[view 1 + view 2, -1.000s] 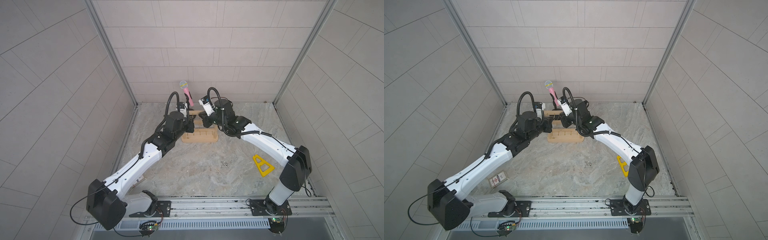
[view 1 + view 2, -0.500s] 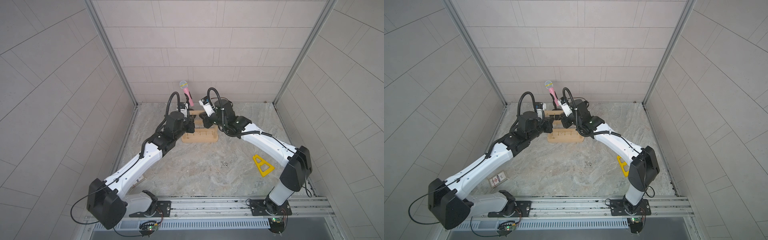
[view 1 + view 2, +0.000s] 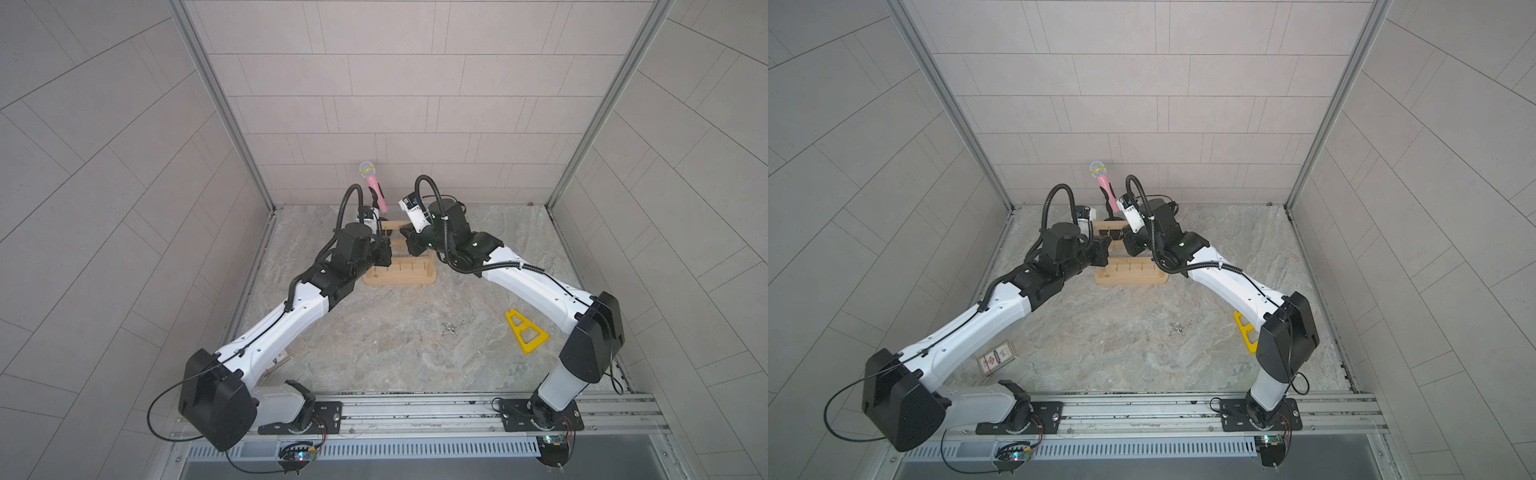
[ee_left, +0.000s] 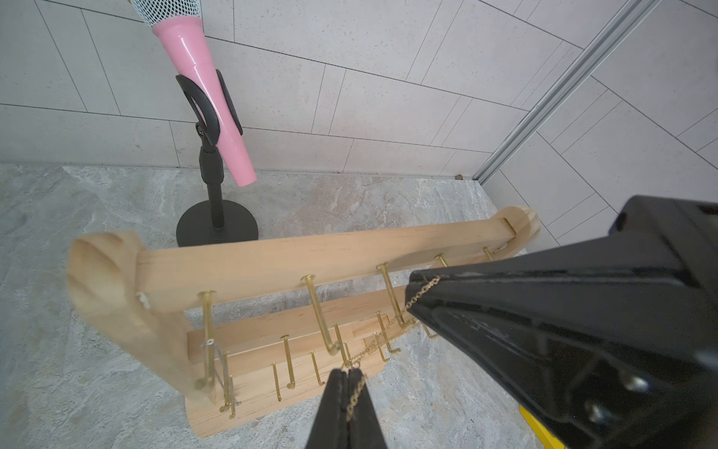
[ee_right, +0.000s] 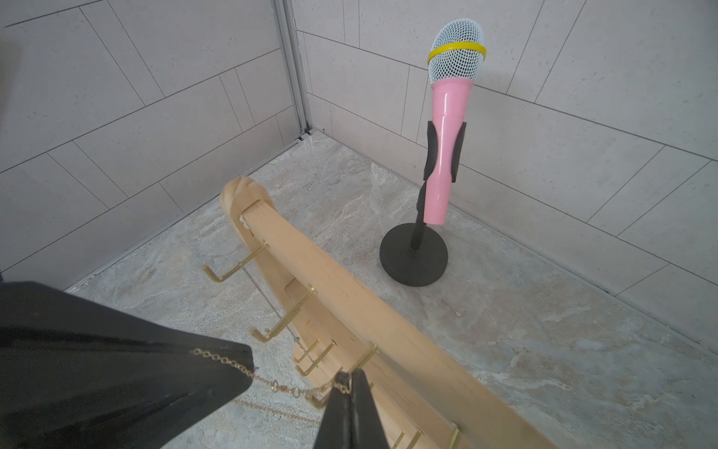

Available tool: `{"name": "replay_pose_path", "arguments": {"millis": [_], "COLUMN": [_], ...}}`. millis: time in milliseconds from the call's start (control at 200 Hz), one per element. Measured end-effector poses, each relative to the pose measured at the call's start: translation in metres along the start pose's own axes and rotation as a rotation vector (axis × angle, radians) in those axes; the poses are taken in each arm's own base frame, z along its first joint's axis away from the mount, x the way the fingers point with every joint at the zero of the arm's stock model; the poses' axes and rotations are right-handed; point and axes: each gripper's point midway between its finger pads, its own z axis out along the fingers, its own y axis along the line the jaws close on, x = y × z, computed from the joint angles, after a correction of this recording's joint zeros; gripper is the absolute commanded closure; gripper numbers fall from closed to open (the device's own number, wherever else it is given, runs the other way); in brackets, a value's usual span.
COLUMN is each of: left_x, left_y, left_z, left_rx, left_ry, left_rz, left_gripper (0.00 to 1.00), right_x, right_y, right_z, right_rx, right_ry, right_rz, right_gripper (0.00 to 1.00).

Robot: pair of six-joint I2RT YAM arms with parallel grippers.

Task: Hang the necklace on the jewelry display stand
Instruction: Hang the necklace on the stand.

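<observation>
While left claw [image 4: 347,374] and right claw [image 5: 349,376] clamp necklace [image 5: 287,388], hooks [image 4: 391,295] seemingly touching, microphone [image 5: 447,136] behind

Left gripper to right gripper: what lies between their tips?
A stretch of gold necklace, pinched by the left gripper and right gripper, beside the jewelry display stand; both wrist views show it.

The microphone [image 3: 375,189] stands behind the jewelry display stand [image 3: 399,277].

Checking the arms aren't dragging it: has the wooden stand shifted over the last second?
No. The wooden stand sits at the same spot in front of the pink microphone as before.
</observation>
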Motion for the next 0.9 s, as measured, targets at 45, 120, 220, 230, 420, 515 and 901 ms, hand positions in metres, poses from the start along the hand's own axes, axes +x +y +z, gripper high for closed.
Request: {"name": "replay_pose_path", "arguments": {"millis": [45,120,220,230,420,515,901], "left_x": [0.000,0.001,0.002,0.003,0.011,0.014,0.025], "left_y": [0.000,0.000,0.000,0.001,0.002,0.002,0.006], "left_z": [0.000,0.001,0.003,0.004,0.012,0.015,0.025], "left_rx": [0.000,0.000,-0.001,-0.002,-0.003,-0.006,-0.020], "left_ry": [0.000,0.001,0.007,0.008,0.035,0.045,0.076], "left_rz": [0.000,-0.003,-0.007,-0.007,-0.021,-0.026,-0.040], "left_gripper": [1.00,1.00,0.98,0.98,0.96,0.93,0.89], "right_x": [0.000,0.000,0.001,0.001,0.002,0.002,0.003], "right_y": [0.000,-0.001,-0.002,-0.002,-0.003,-0.004,-0.007], "right_z": [0.000,0.000,0.000,0.000,0.000,0.000,0.000], "right_rx": [0.001,0.004,0.009,0.010,0.015,0.017,0.026], "right_ry": [0.000,0.001,0.003,0.004,0.008,0.009,0.013], "right_rz": [0.000,0.000,0.001,0.001,0.001,0.001,-0.001], "right_gripper": [1.00,1.00,1.00,1.00,1.00,1.00,0.93]}}
